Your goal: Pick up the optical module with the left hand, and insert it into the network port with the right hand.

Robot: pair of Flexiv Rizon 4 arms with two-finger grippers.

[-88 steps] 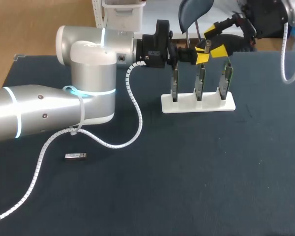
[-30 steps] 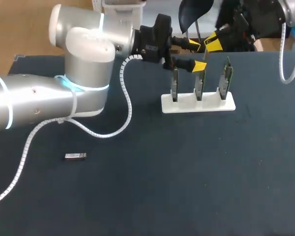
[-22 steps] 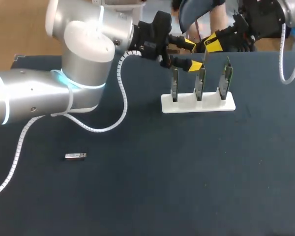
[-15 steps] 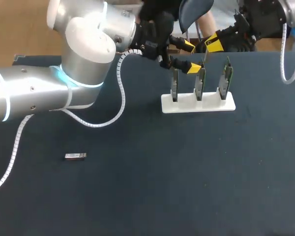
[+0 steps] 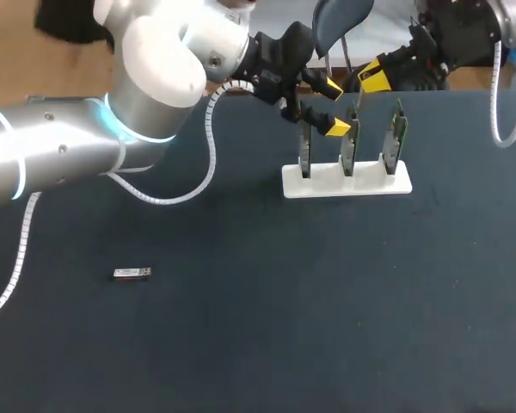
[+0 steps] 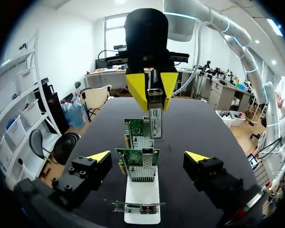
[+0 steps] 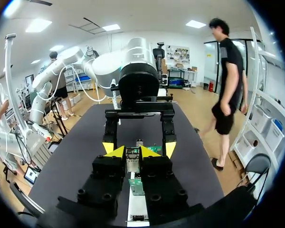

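Right gripper [image 6: 153, 100] on module [image 6: 156, 123] (end hidden)

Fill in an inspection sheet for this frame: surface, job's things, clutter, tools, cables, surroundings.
surface: dark table.
job's things: white holder with three cards standing upright; one module in the right tool; a second module lying flat on the table, apart from the holder.
clutter: nothing seen.
tools: left tool open, facing the cards; right tool shut on the module.
cables: white coiled cable hanging in a loop above the table.
surroundings: a lab with people, chairs and shelves.
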